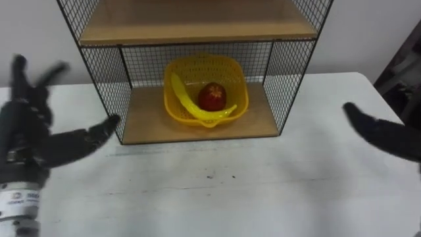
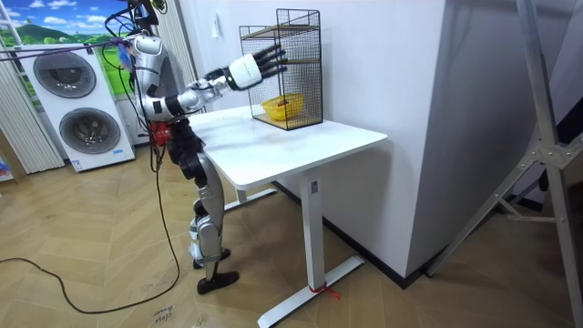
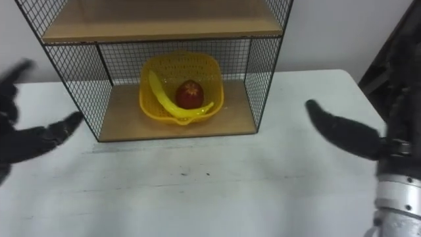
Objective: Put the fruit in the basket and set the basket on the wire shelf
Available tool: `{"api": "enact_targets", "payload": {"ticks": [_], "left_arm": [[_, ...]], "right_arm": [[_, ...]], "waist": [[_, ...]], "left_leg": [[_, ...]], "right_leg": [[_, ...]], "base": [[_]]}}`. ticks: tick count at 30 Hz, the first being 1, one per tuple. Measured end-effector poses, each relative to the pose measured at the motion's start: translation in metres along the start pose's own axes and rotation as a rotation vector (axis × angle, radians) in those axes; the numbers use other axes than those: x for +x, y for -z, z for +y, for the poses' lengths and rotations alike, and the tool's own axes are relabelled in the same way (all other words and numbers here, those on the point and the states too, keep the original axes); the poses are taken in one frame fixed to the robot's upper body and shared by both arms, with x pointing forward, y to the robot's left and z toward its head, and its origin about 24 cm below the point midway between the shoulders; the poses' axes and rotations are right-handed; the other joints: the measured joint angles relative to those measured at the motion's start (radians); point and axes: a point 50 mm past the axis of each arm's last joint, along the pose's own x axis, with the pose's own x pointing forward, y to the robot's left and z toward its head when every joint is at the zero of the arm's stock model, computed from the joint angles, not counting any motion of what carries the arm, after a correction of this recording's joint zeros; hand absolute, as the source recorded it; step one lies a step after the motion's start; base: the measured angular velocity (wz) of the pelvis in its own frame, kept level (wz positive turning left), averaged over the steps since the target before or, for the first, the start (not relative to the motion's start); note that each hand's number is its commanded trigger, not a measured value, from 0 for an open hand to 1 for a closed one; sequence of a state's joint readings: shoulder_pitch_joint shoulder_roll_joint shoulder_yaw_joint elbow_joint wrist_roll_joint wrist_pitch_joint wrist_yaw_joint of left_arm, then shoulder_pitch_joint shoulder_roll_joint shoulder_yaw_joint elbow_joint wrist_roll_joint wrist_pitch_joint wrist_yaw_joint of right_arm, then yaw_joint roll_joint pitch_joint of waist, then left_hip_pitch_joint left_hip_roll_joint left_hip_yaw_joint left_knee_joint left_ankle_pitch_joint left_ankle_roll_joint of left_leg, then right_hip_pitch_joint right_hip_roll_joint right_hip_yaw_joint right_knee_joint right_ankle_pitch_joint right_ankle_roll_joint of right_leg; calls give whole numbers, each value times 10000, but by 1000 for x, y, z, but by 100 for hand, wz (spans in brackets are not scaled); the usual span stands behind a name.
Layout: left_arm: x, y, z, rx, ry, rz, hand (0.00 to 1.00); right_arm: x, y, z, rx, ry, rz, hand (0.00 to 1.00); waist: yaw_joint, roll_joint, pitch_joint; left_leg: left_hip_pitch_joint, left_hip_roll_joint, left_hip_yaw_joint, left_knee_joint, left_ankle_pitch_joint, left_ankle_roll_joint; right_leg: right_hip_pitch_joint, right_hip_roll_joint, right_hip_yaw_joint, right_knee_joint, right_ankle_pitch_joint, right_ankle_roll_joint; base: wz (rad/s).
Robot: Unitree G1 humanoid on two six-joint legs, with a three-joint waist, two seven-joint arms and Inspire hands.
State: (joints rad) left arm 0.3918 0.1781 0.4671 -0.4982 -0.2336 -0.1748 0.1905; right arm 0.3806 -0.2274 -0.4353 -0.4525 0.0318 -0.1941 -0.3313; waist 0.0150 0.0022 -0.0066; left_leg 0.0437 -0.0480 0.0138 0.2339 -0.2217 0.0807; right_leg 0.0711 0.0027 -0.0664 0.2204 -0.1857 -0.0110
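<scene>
The yellow basket [image 1: 205,92] stands on the lower wooden board of the wire shelf [image 1: 197,26], well inside the cage. In it lie a yellow banana [image 1: 197,105] and a red apple [image 1: 212,96]. My left hand [image 1: 33,141] hovers open over the table, left of the shelf, fingers spread and empty. My right hand [image 3: 345,135] is open too, to the right of the shelf and apart from it. In the room view I stand at the table's end with the arms raised toward the shelf [image 2: 282,68].
The shelf stands on a white table [image 1: 217,191] against a white wall. Its mesh sides [image 1: 108,99] close off left and right; the front is open. Washing machines [image 2: 77,109] stand behind me.
</scene>
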Motion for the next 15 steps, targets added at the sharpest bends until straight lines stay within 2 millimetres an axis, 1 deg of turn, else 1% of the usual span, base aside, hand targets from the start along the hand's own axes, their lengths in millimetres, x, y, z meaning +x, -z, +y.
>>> {"api": "enact_targets", "payload": {"ticks": [1, 2, 3, 4, 5, 6, 7, 8, 9, 11, 12, 13, 14, 15], "left_arm": [[6, -12, 19, 514, -1032, -749, 0], [10, -24, 36, 976, -2042, -1385, 0], [10, -30, 45, 1210, -2537, -1694, 0], [10, -40, 63, 1533, -3555, -2223, 0], [8, -48, 78, 1643, -4606, -2653, 0], [6, -53, 85, 1727, -5122, -2847, 0], [1, -59, 100, 1817, -6063, -3118, 0], [-4, -63, 112, 1583, -6872, -3213, 0], [-5, -64, 118, 1484, -7243, -3221, 0], [-15, -63, 144, 825, -8837, -3024, 0], [-17, -60, 152, 676, -9307, -2864, 0], [-23, -52, 169, 620, -10253, -2391, 0], [-29, -41, 181, 439, -11063, -1768, 0], [-32, -36, 185, 206, -11437, -1472, 0]], "right_arm": [[6, -5, -16, -467, 802, -444, 0], [12, -10, -32, -784, 1684, -852, 0], [14, -13, -40, -911, 2119, -1057, 0], [19, -20, -55, -1022, 2988, -1454, 0], [21, -25, -70, -931, 3884, -1732, 0], [21, -27, -78, -936, 4312, -1804, 0], [18, -28, -91, -806, 5157, -1801, 0], [14, -26, -104, -640, 5949, -1613, 0], [11, -24, -112, -605, 6352, -1436, 0], [-2, -15, -139, -85, 7977, -580, 0], [-5, -12, -145, 161, 8379, -373, 0], [-11, -6, -157, 384, 9176, 47, 0], [-18, 2, -169, 714, 10037, 573, 0], [-21, 6, -174, 901, 10470, 823, 0]], "waist": [[80, 16, 5], [180, 29, -8], [198, 31, -11], [201, -19, 13], [203, -28, 18], [206, -17, 21], [233, -54, -5], [356, -113, -39], [400, -128, -41], [475, -122, -38], [472, -116, -37], [445, -107, -37], [416, -105, -37], [416, -105, -38]], "left_leg": [[-6, -1, -1, 1, 4, -3], [-8, -1, -1, 6, 3, -2], [-5, -2, -3, 7, 1, -2], [1, -7, -10, 10, -1, -2], [-1, -15, -34, 18, -2, -3], [-6, -23, -38, 17, -1, -4], [5, -21, -41, 16, 1, -9], [35, -15, -25, -9, 10, -24], [37, -11, -8, -21, 15, -30], [22, -18, -36, -19, 16, -33], [13, -26, -61, -17, 16, -34], [-14, -52, -142, -14, 16, -34], [-66, -76, -204, 14, 15, -34], [-109, -95, -217, 29, 16, -33]], "right_leg": [[-12, 0, 1, -2, 0, 0], [-36, -4, -1, -4, 0, 0], [-54, -8, -4, -4, -3, 1], [-60, -14, -3, -10, -22, -2], [-43, -20, -12, -32, -39, -7], [-41, -26, -6, -54, -64, -18], [-36, -27, -11, -127, -87, -31], [-33, -23, -9, -129, -89, -36], [-34, -23, -8, -128, -87, -38], [-33, -44, -53, -111, -108, -45], [-34, -80, -98, -111, -117, -46], [-47, -151, -209, -92, -151, -49], [-81, -171, -251, -47, -173, -39], [-138, -181, -251, 16, -193, -38]], "base": [[0], [0], [0], [6], [7], [7], [0], [-3], [-4], [2], [10], [15], [15], [13]]}}
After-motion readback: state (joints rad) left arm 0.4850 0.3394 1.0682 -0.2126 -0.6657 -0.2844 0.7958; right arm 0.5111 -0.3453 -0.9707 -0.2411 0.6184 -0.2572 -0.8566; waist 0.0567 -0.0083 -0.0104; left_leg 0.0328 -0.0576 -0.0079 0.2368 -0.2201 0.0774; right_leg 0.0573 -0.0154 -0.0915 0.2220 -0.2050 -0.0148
